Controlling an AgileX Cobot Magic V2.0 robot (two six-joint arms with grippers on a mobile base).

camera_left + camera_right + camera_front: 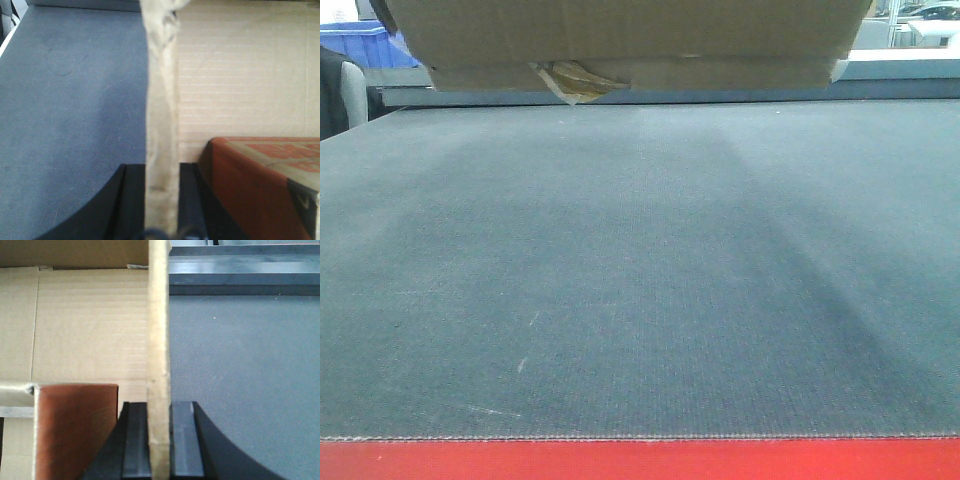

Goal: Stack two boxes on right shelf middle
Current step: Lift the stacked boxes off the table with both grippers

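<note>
Left fingers (134, 205) clamp a box (240, 75) wall between them, right fingers (136, 440) likewise; a red carton (245, 187) lies inward of both.

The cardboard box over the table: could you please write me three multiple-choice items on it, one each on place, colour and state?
1. Where is the cardboard box relative to the tabletop?
A. lifted above it
B. lying flat on it
C. underneath it

2. What colour is the item inside the box?
A. green
B. red-brown
C. white

3. How do the jaws of the right gripper stand?
A. wide open and empty
B. shut on the box wall
C. out of view

Answers:
1. A, the front view shows a gap under its lower edge.
2. B, both wrist views show that colour.
3. B, the wall sits clamped between them.
</note>
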